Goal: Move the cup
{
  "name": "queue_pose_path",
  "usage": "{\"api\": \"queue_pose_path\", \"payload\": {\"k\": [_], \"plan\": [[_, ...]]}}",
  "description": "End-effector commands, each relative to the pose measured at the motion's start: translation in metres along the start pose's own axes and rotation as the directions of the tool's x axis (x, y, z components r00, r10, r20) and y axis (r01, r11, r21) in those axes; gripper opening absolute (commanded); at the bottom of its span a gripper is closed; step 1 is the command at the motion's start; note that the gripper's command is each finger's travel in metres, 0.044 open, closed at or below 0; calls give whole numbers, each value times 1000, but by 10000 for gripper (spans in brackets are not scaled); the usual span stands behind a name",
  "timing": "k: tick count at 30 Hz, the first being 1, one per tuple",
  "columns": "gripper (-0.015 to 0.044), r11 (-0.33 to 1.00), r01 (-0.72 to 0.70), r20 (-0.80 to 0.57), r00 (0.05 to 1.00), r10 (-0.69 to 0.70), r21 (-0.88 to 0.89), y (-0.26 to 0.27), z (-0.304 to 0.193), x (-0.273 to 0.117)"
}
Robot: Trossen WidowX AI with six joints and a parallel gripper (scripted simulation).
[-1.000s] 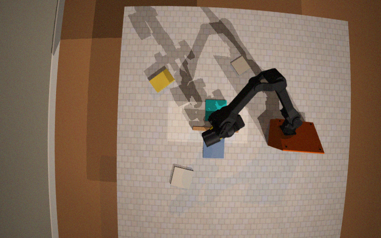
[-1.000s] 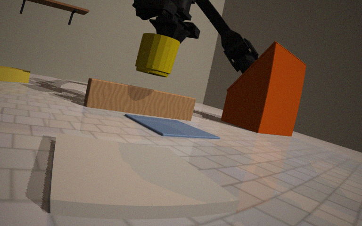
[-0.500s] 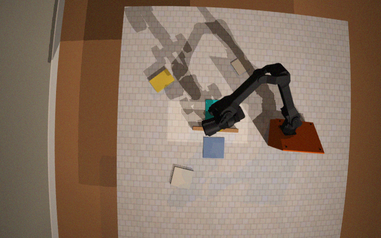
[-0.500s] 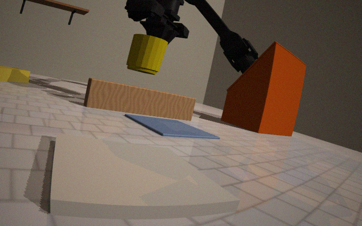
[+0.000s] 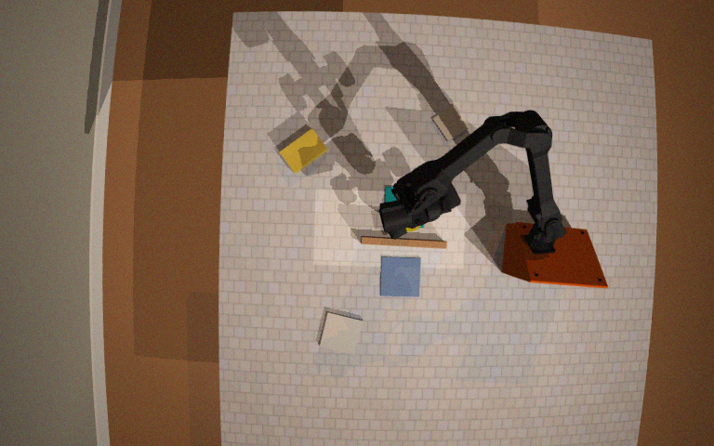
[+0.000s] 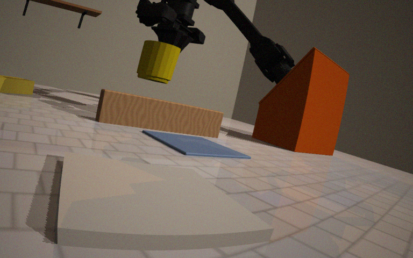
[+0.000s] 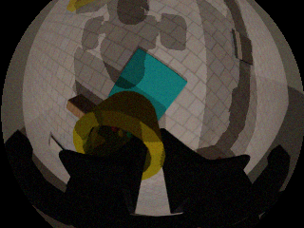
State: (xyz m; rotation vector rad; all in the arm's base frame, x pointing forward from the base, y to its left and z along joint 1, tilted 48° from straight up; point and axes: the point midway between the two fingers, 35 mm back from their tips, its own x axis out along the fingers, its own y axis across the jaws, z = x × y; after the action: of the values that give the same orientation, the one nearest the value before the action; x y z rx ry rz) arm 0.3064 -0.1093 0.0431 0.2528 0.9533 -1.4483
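Cup (image 6: 158, 61): yellow, faceted, held off the desk (image 6: 304, 194) by the hand (image 6: 178, 36), which is closed on its upper rim; in the exterior view it hangs clear above the wooden board, slightly tilted. Marbles can be made out faintly inside it in the wrist view.

Nearest in the exterior view: a pale flat slab (image 6: 146, 197) lying on the tiled desk. Beyond it, the blue pad (image 6: 194, 145), flat on the desk and uncovered. Just behind the blue pad, a wooden board (image 6: 158, 114) stands on its long edge, running across between the two pads. To its right, the orange base block (image 6: 304, 103) carries the arm (image 6: 262, 51).

In the top view, the hand (image 5: 403, 220) sits on the far side of the wooden board (image 5: 403, 242) from the blue pad (image 5: 400, 276), and a sliver of the cup (image 5: 414, 228) shows under it. A corner of the teal pad (image 5: 388, 194) shows beside the wrist; the rest is hidden by the arm (image 5: 473, 147).

In the wrist view, the cup (image 7: 117, 136) rim lies in front of the teal pad (image 7: 152, 83), overlapping its near edge; one dark finger (image 7: 104, 171) crosses the cup's rim.

Farther off: a yellow block (image 5: 302, 150) well apart to the upper left in the top view, and a small pale block (image 5: 444, 125) partly under the arm. A wall shelf (image 6: 65, 5) shows at the far wall.
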Motion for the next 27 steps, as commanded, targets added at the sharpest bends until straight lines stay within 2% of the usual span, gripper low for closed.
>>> {"api": "queue_pose_path", "payload": {"k": [1,11,27], "plan": [[0,1000,3,5,1000,-3,-8,-7,8,0],[0,1000,4,6,1000,-4,-8,-18,22,1],[0,1000,4,6,1000,-3,-8,-17,23,24]]}}
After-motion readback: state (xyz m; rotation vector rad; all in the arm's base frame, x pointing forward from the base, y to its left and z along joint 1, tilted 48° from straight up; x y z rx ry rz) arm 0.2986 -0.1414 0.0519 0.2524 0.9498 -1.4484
